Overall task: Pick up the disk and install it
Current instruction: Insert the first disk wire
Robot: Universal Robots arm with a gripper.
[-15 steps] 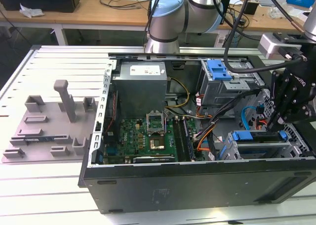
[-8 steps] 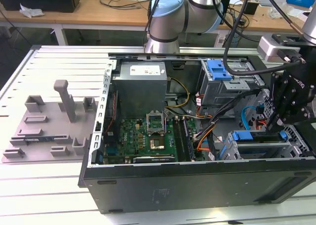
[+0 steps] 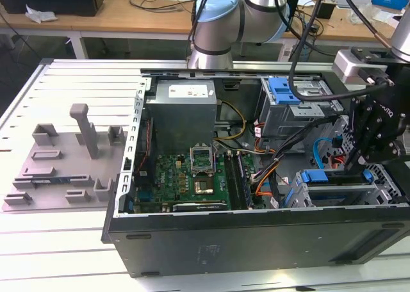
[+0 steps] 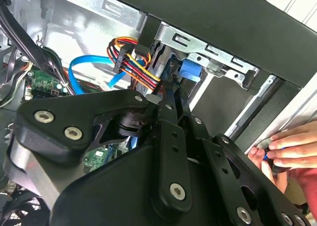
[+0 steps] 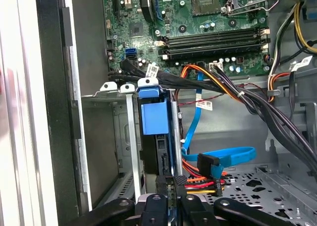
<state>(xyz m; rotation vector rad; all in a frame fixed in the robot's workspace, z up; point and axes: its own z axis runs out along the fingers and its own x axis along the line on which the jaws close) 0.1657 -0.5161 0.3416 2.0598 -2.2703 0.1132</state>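
Down inside the PC case (image 3: 256,241), the gripper (image 5: 171,186) is clamped on the disk (image 5: 156,119), sitting in the drive bay (image 5: 130,137).

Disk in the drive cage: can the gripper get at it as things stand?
Probably yes. In the first wrist view the gripper sits right at the disk's exposed end in the drive cage; the blue cable and red-orange wires lie to one side, not between them.
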